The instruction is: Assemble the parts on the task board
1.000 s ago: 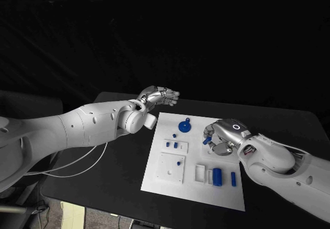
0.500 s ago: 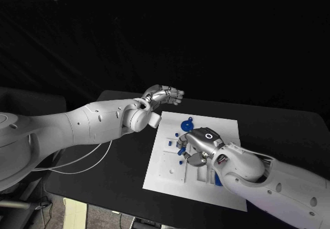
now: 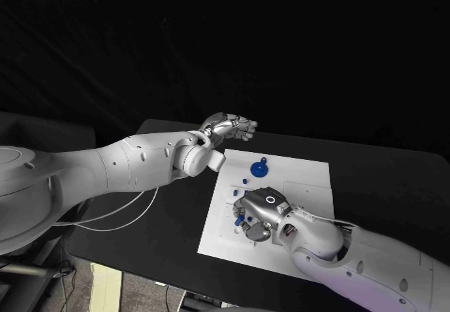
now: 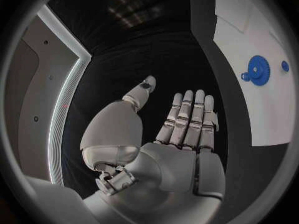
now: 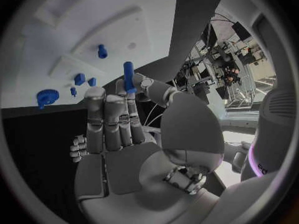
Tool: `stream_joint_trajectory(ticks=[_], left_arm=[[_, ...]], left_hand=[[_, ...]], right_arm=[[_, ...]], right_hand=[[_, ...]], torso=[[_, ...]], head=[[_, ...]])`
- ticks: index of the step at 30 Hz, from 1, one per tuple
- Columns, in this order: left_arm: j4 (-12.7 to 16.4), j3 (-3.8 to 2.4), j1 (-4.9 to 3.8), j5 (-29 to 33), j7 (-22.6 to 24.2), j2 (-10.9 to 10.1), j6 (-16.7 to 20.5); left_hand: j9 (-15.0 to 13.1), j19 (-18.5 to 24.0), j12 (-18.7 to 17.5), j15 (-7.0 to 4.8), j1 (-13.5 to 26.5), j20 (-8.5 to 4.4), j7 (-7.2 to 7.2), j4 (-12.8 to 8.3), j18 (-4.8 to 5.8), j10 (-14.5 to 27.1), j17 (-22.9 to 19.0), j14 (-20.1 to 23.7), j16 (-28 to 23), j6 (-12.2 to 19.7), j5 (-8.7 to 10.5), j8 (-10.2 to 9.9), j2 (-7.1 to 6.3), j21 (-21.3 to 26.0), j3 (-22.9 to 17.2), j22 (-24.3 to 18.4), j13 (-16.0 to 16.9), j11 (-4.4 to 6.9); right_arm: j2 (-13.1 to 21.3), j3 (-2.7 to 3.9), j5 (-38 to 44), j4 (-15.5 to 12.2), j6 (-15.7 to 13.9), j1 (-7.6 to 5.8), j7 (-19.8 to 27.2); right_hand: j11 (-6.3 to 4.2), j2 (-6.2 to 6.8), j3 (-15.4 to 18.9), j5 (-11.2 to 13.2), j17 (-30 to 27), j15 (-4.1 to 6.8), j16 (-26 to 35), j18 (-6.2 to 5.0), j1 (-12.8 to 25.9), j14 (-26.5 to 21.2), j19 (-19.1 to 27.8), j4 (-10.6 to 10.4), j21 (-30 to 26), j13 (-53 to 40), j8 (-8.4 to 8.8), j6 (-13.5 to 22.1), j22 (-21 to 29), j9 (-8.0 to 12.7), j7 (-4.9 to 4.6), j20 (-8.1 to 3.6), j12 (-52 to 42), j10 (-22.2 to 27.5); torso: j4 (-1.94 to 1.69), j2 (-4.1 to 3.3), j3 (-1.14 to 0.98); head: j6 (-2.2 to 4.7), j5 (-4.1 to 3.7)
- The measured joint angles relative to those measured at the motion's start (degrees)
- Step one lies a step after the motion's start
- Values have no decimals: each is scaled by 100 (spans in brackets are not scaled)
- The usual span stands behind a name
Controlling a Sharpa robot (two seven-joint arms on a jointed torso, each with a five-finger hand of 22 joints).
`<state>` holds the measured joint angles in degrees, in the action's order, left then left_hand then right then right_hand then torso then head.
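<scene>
1. The task board (image 3: pixel 300 185), a white rectangular plate, lies flat in the middle of the black table, its long side running away from the robot.
2. A blue gear (image 3: pixel 260 170) (toothed, with a small knob just beside it) lies on the board's far end; it shows too in the left wrist view (image 4: pixel 257 70).
3. A slim blue peg (image 5: pixel 129 76) is pinched upright in the right hand (image 5: pixel 118 129), above the board's near half.
4. Several small blue parts (image 5: pixel 79 79) stand in the board's raised fixtures, with one short stud (image 5: pixel 102 51) set apart from them.
</scene>
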<state>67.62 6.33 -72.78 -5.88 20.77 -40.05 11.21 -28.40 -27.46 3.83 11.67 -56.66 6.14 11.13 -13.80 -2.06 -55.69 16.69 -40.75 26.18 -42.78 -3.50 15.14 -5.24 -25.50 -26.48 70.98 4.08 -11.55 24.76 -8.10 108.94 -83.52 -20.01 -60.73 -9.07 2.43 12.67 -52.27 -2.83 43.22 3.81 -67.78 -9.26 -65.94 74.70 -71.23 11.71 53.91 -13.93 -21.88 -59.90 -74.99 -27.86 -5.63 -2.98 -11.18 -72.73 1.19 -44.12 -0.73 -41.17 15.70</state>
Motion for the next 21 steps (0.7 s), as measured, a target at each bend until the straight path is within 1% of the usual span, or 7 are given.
stream_joint_trajectory(ticks=[2, 4, 12, 18, 21], left_arm=[[0, 0, 0, 5, 0, 6, 0], [1, 0, 0, 8, 1, 8, 0], [-5, 0, 0, 17, 2, 12, -1], [-7, 0, 0, 20, 2, 22, -2], [-7, 0, 0, 21, 2, 22, -2]], left_hand=[[1, 0, 0, 4, 0, 0, 0, -16, 0, 0, 4, -5, 0, 0, 0, 0, 0, 12, 16, 0, 0, 0], [6, 0, 0, 20, 0, 0, 0, -16, 0, 0, 7, -20, 0, 0, 0, 0, 0, 23, 16, -1, 0, 0], [6, 0, 0, 20, 0, 0, 0, -16, 0, 0, 6, -20, 0, 0, 0, 0, 0, 23, 16, -1, 0, 0], [6, 0, 0, 20, 0, 0, 0, -16, 1, 0, 6, -20, 0, 0, 0, 0, 0, 22, 16, 3, 0, 0], [6, 0, 0, 20, 0, 0, 0, -16, 0, 0, 5, -20, 0, 0, 0, 0, 0, 22, 16, 4, 0, 0]], right_arm=[[-32, -32, 32, 48, 23, 46, -2], [-69, -40, 66, 88, 44, 93, -6], [-149, -40, 165, 153, 59, 146, -22], [-214, -37, 202, 263, 74, 169, -26], [-223, -48, 213, 293, 92, 189, -27]], right_hand=[[0, 0, 0, 0, 0, 0, 0, 0, 0, 0, 0, 0, 0, -1, 0, 0, 0, 0, 0, 0, 0, 0], [0, 0, 0, 0, 0, 0, 0, 0, -1, 0, 0, 0, 0, -1, 11, 0, 0, 0, 0, 0, 11, 0], [-1, -10, 1, 0, 0, 0, 0, 0, -10, 0, 0, 0, 0, 0, -6, 7, 0, 3, -6, 1, 17, -1], [-1, -22, 2, 0, 0, 0, 0, 0, -23, 0, 0, 1, 0, 0, -8, 19, 0, 2, 0, 2, 10, -1], [-1, -23, 0, 1, 0, 0, 0, 0, -23, 0, 0, -1, 0, -1, -8, 19, 0, 0, 0, 3, -6, -1]], torso=[[0, 0, 0], [-2, 0, -2], [-2, 0, -13], [2, 0, -15], [4, 0, -14]], head=[[-8, 6], [-13, 7], [-47, 36], [-67, 53], [-76, 58]])
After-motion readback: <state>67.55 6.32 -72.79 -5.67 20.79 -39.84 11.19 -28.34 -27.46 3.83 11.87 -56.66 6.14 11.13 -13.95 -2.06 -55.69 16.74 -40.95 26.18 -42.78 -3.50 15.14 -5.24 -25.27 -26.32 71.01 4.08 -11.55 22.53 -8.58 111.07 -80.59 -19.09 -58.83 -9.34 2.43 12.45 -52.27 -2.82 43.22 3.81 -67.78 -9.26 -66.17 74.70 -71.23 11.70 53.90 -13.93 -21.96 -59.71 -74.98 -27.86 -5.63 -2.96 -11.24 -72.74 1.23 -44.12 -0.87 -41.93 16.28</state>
